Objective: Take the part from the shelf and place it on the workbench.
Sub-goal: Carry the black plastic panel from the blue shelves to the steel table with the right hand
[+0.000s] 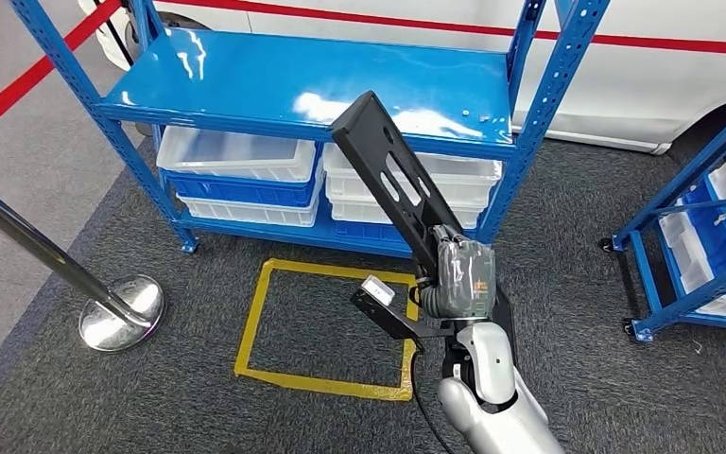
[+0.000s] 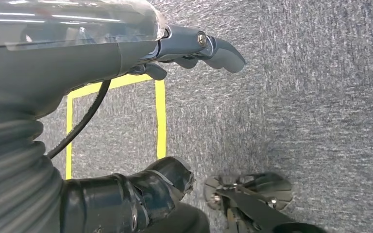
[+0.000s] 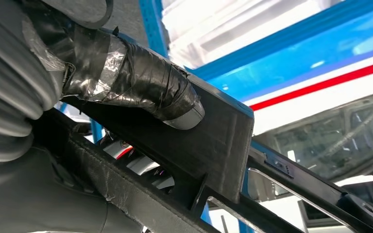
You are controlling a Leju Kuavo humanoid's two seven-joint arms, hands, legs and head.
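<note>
From the head view, the right hand [image 1: 460, 274] is gripping the part [image 1: 392, 180], a long flat black metal bracket with slots, by its lower end. The bracket is rising in the air in front of the blue shelf [image 1: 246, 80], off the top board, above the carpet [image 1: 151, 397] and the yellow tape square [image 1: 326, 331]. Its long axis is running diagonally, the free end pointing up and away toward the shelf's front edge. It is looking stiff, fairly heavy and smooth; held at one end it will likely lever, so a firm hold matters.

At the left wrist, the left hand [image 2: 194, 48] is hanging over the carpet, fingers [image 2: 223, 51] loosely curled around nothing.

At the right wrist, the taped thumb [image 3: 141, 85] is pressing on the bracket's flat face [image 3: 213, 145].
</note>
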